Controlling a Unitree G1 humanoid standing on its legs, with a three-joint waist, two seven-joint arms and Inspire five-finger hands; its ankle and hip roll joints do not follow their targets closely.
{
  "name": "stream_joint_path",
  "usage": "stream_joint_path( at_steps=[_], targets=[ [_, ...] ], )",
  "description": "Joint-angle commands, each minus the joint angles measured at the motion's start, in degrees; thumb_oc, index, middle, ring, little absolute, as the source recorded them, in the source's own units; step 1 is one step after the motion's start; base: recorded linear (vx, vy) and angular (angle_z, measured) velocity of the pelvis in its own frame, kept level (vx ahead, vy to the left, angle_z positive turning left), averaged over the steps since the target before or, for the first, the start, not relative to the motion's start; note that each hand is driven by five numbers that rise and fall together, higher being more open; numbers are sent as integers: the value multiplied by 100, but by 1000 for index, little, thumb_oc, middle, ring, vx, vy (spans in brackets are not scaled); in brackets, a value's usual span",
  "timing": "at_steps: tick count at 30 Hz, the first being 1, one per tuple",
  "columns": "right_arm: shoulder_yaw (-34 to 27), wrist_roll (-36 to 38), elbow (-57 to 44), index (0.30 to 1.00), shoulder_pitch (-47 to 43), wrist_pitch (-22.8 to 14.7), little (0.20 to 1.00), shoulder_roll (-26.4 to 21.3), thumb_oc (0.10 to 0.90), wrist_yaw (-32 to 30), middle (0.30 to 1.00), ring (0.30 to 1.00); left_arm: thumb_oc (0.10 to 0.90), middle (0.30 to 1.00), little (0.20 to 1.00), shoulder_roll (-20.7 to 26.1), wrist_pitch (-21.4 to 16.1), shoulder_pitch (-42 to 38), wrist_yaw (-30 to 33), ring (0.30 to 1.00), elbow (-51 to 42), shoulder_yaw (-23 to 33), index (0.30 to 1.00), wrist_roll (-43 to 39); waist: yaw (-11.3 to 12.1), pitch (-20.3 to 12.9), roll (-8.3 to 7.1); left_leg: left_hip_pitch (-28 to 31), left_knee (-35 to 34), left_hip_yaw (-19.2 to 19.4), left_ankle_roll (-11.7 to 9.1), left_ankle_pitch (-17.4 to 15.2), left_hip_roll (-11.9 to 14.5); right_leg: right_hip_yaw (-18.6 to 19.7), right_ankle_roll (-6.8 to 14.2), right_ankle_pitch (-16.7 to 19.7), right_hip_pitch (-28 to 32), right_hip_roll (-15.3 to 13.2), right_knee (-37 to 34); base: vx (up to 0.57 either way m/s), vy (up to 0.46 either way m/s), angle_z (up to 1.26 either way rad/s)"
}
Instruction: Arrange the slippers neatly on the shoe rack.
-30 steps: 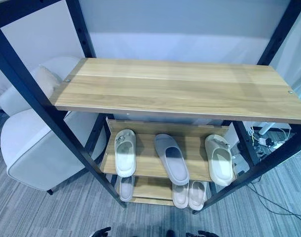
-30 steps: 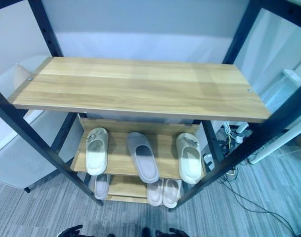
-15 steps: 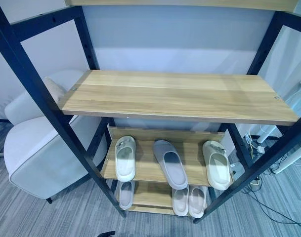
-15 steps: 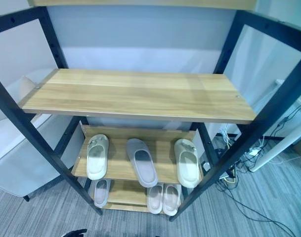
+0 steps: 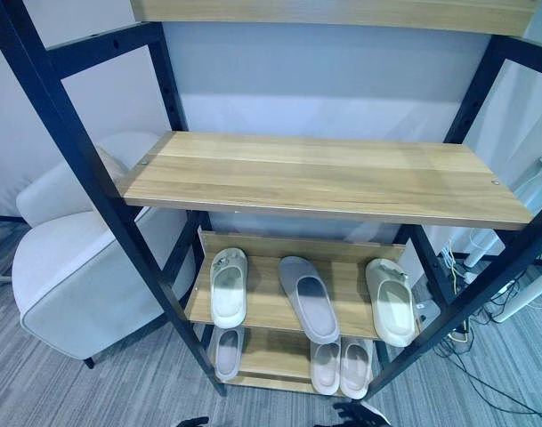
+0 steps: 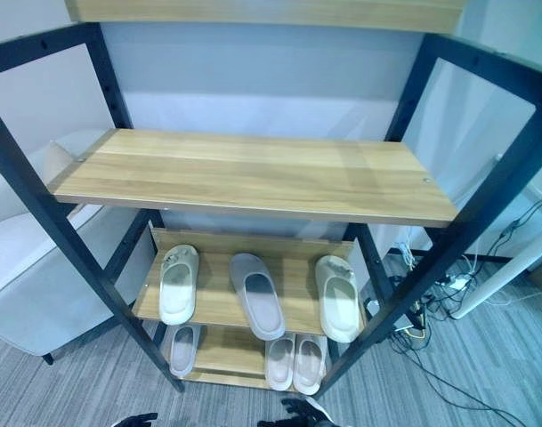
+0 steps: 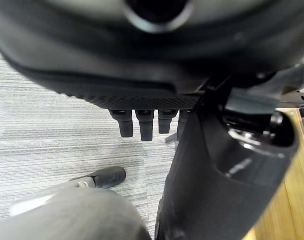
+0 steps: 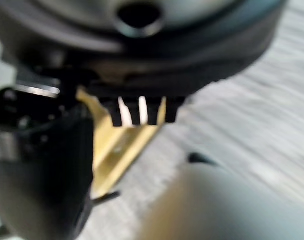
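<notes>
Slippers: none in either hand. Left hand (image 7: pixel 142 125) hanging low over grey carpet (image 7: pixel 37 135), fingers straight and relaxed, empty. Right hand (image 8: pixel 142 112) likewise low, fingers straight, nothing held, corner of a wooden shelf board (image 8: pixel 114 150) past the fingertips.

Ahead of and above both hands, shoe rack (image 5: pixel 119 231) with black frame. On the shelf nearest above the hands' level, 3 slippers: cream one (image 5: pixel 228 286) toward the left hand's side, grey one (image 5: pixel 308 298) in the middle and angled off square, cream one (image 5: pixel 388 301) toward the right hand's side. Lowest shelf, closest to the hands: 1 single slipper (image 5: pixel 225 350) left, a pair (image 5: pixel 341 366) touching side by side right. Wide plank shelf (image 5: pixel 324 178) higher up, bare. White armchair (image 5: pixel 66 267) well off beyond the left hand.

Risks, judged: reach into low shelves cramped by plank overhead and uprights, so knuckles or wrist likely to strike the frame. Crooked grey slipper could skid further on smooth wood if nudged rather than gripped. Single slippers liable to be mismatched with wrong partners.
</notes>
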Motion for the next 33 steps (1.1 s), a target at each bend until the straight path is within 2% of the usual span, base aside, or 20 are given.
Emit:
stream_joint_path(
  at_steps=[1, 5, 7, 8, 10, 17, 27, 30, 33],
  targets=[
    [277, -360, -940, 900, -371, -448, 900, -114, 800, 163, 900, 900, 800, 900, 900, -142, -126, -199, 108, 900, 266, -190, 900, 425, 118, 206, -106, -72, 39, -90, -34, -305, -220, -204, 430, -491, 280, -102, 70, 0, 0, 0],
    [468, -169, -1734, 900, -431, -548, 900, -238, 800, 398, 900, 900, 800, 900, 900, -150, -147, -178, 148, 900, 291, -234, 900, 515, 142, 214, -124, -86, 39, -89, -35, -295, -226, -206, 439, -482, 273, -111, 70, -11, 4, 0],
    [721, -222, -2495, 900, -565, -624, 900, -487, 800, 639, 900, 900, 800, 900, 900, -142, -164, -151, 152, 900, 314, -266, 900, 635, 170, 210, -136, -126, 39, -94, -38, -246, -227, -217, 443, -436, 228, -120, 70, -42, 14, 0],
    [720, -220, -2504, 900, -563, -618, 900, -493, 800, 642, 900, 900, 800, 900, 900, -144, -164, -152, 153, 900, 315, -265, 900, 636, 168, 206, -133, -131, 39, -95, -38, -244, -227, -218, 443, -434, 223, -120, 70, 0, 0, 0],
    [739, -113, -3237, 900, -577, -708, 900, -730, 800, 804, 900, 900, 800, 900, 900, -134, -174, -103, 158, 900, 376, -233, 900, 695, 177, 198, -154, -136, 39, -93, -45, -235, -220, -225, 446, -428, 221, -124, 70, -1, 6, 2],
    [722, 289, -4187, 900, -581, -709, 900, -994, 800, 1095, 900, 900, 800, 900, 900, -133, -190, -126, 172, 900, 412, -222, 900, 721, 197, 194, -183, -192, 39, -109, -49, -202, -209, -239, 452, -410, 168, -120, 70, 0, 0, 0],
    [538, 1197, -5520, 900, -490, -675, 900, -1299, 800, 1370, 900, 900, 800, 900, 900, -180, -202, -138, 172, 900, 411, -260, 900, 778, 194, 186, -232, -186, 39, -133, -72, -192, -189, -255, 446, -411, 182, -111, 70, 0, 0, 0],
    [435, 1315, -5888, 900, -462, -737, 900, -1395, 800, 1392, 900, 900, 800, 900, 900, -189, -204, -129, 171, 900, 418, -249, 900, 810, 183, 178, -233, -183, 39, -138, -77, -189, -180, -271, 445, -419, 187, -106, 70, 0, 0, 0],
    [94, 1072, -6484, 900, -391, -914, 900, -1624, 800, 1216, 900, 900, 800, 900, 900, -210, -221, -107, 178, 900, 417, -195, 900, 860, 156, 163, -228, -176, 39, -152, -79, -194, -173, -277, 447, -427, 191, -96, 70, 5, -3, 3]
  ],
)
